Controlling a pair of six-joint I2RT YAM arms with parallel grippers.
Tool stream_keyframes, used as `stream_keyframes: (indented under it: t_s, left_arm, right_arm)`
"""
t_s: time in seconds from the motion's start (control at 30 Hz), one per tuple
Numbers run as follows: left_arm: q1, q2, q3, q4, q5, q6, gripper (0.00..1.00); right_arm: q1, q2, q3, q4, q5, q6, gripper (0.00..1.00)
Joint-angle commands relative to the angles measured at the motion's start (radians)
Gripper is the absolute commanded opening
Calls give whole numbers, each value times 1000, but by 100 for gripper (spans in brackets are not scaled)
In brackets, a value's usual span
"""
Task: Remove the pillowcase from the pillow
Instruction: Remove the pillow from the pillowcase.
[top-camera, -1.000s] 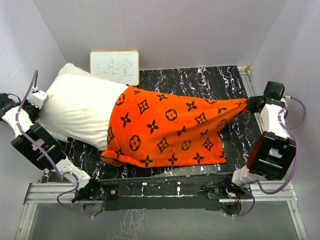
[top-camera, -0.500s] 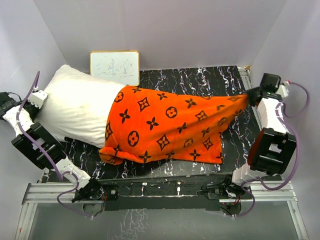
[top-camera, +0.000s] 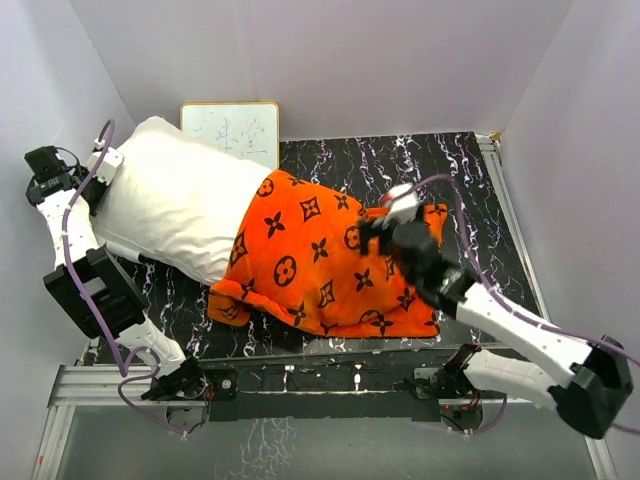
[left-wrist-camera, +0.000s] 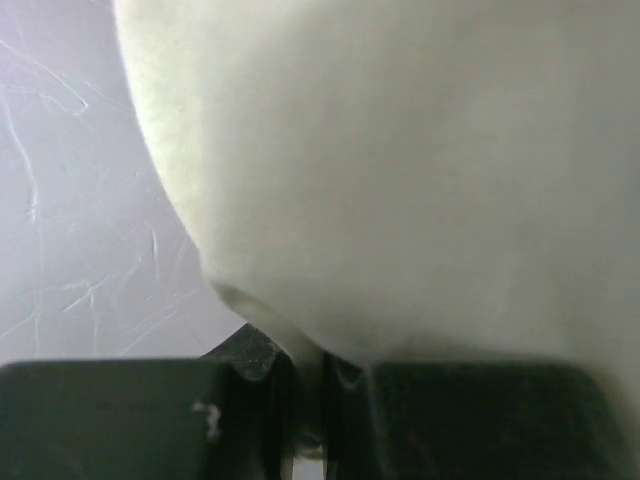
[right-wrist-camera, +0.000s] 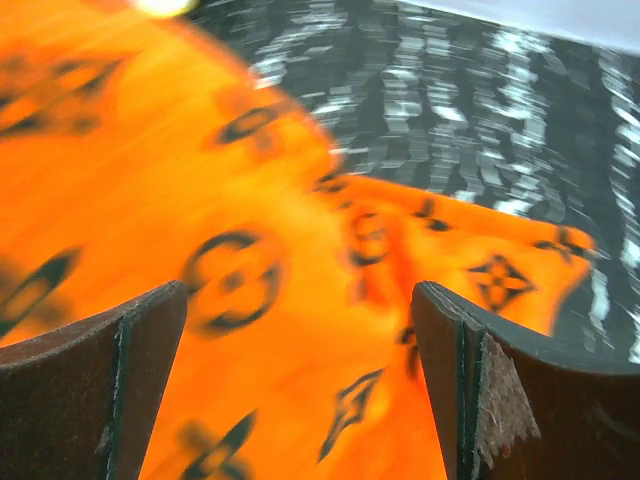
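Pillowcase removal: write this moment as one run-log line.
left gripper: shut on pillow | right gripper: open above pillowcase | pillowcase: partly off

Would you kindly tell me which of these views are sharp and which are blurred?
Top external: evenly lit and sharp except for the motion-blurred right arm, the pillowcase motifs crisp. Left wrist: soft, the pillow too close to focus, nearly featureless. Right wrist: motion blur smears the pillowcase print and the marbled tabletop, while the right pincer itself looks sharper.

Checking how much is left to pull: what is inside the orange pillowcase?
The white pillow goes in at the left opening of the pillowcase; how far it reaches inside is covered by the fabric.
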Motion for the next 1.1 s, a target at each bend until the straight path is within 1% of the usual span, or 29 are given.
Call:
stream_keyframes:
  t_s: [0.0,0.07,0.1,0.13,0.2,0.27,0.33,0.47,0.57,0.63,0.73,0.83,0.9,0.97,1.03,1.07]
  left_arm:
    - [0,-63,42,-14,14,-52,0]
    - [-1,-80,25,-10,17,-53,0]
    - [-1,-86,16,-8,14,-51,0]
    - [-1,-91,11,-6,12,-50,0]
    - [-1,-94,3,-4,4,-49,0]
    - [-2,-98,4,-5,-2,-48,0]
    - [-1,-101,5,-7,0,-49,0]
    - [-1,-103,11,-10,4,-50,0]
    - [-1,-104,12,-9,4,-51,0]
    - [-2,-107,9,-4,4,-51,0]
    - [-1,-110,3,0,3,-51,0]
    - [-1,-112,-1,5,-4,-44,0]
    - [-1,-113,-2,12,-8,-35,0]
    - [-2,-114,-4,19,-15,-25,0]
    - [-1,-113,-5,29,-22,-20,0]
    - [-1,-111,-5,33,-25,-18,0]
  right_arm:
    - [408,-106,-92,54,198,-188,98]
    - [640,-79,-113,54,303,-193,98]
    - [747,-46,-109,50,381,-189,98]
    - [833,3,-100,42,428,-185,98]
    - [960,117,-65,-5,495,-144,98]
    - [1008,227,-24,-72,534,-51,98]
    - [1013,304,-9,-81,530,-9,98]
    - [1000,404,1,13,525,-16,98]
    - [942,496,45,17,565,-11,98]
    - [898,532,77,25,553,5,98]
    - [859,565,80,104,507,-13,99]
    - [829,618,88,87,527,15,100]
    - [796,639,98,1,544,110,97]
    - [764,635,80,-61,546,197,92]
    - [749,605,39,-87,551,248,83]
    - [742,583,19,-103,561,285,76]
